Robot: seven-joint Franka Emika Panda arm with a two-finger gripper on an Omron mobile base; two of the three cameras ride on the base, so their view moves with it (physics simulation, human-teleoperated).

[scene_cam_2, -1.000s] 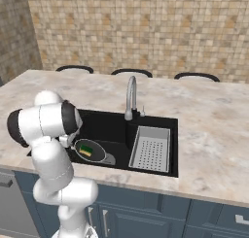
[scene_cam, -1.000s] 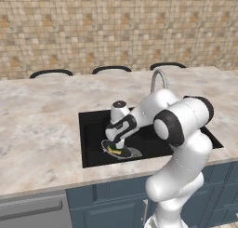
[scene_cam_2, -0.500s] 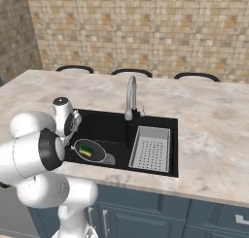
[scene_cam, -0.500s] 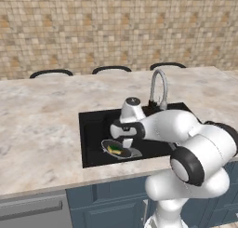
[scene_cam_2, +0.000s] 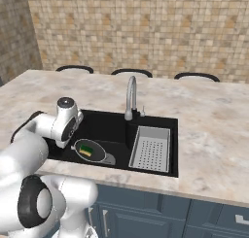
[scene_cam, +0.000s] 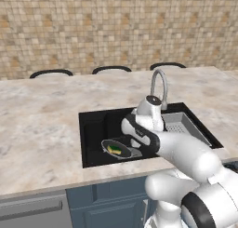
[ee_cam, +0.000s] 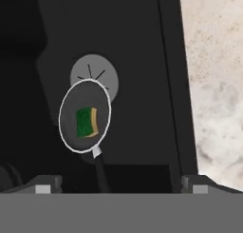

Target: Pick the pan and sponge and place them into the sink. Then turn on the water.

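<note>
Both task items were seen lying in the sink; the pan rested on the basin floor at the hand view's centre left, partly over the grey drain; the sponge lay inside it, green face showing. The gripper, fingers spread wide and holding nothing, had been raised from the basin and swung toward the faucet compared with a second before; placing was judged finished. No water was seen at the spout; turning it on remained.
</note>
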